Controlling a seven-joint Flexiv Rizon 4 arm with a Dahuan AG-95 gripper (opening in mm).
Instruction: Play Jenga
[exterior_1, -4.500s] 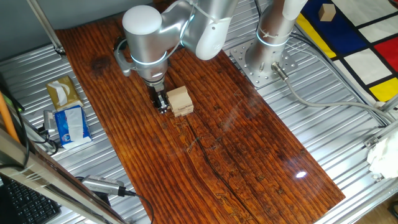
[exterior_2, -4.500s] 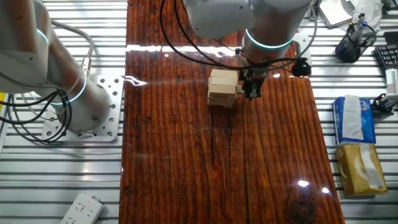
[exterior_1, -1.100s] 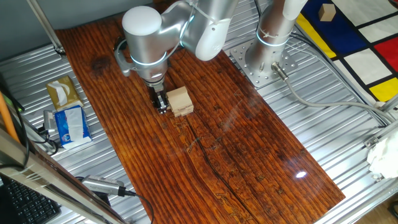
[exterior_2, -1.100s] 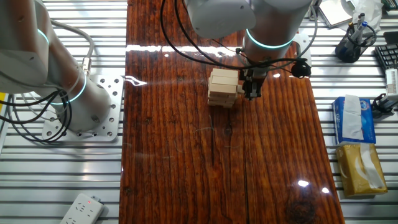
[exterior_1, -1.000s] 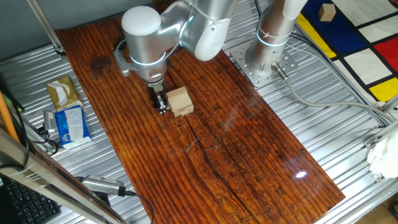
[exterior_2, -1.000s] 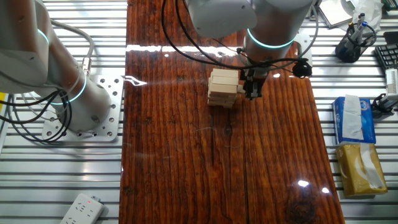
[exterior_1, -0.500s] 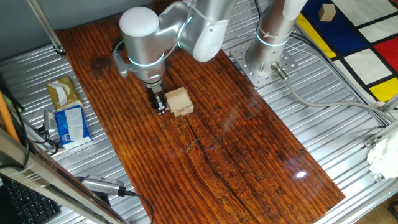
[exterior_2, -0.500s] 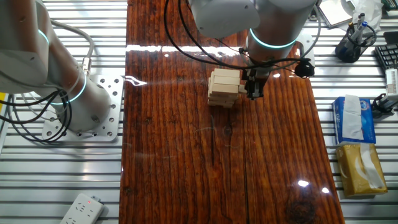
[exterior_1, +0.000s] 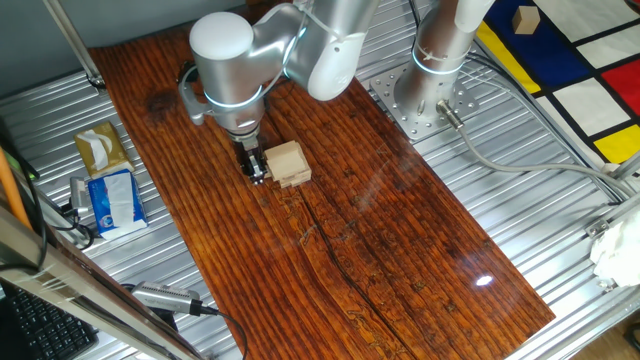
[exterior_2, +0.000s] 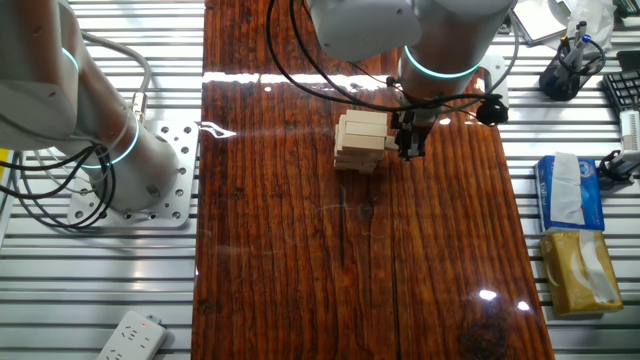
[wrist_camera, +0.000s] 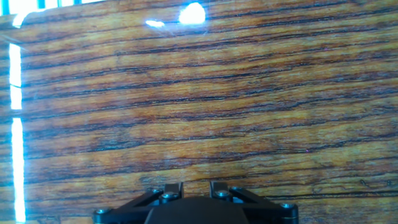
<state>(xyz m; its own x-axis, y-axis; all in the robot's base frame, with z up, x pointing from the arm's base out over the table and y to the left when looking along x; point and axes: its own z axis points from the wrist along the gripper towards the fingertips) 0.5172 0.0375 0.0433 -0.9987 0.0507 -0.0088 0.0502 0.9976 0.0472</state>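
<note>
Wood-grain reddish-brown table (exterior_1: 400, 250) stretches beneath the black two-finger gripper (exterior_1: 257, 172), filling the hand view with bare board (wrist_camera: 199, 93). Just beside the gripper, close against its side, stands the Jenga tower of pale, unfinished rectangular wooden blocks (exterior_2: 360, 141), stacked crosswise in a few layers. The fingers are slightly spread; nothing shows between them.

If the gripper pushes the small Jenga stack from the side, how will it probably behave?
The Jenga stack is loose pale wood blocks in crosswise layers, so single blocks would probably slide out or topple. They look stiff and light. On the glossy wooden table the stack may also slide.
</note>
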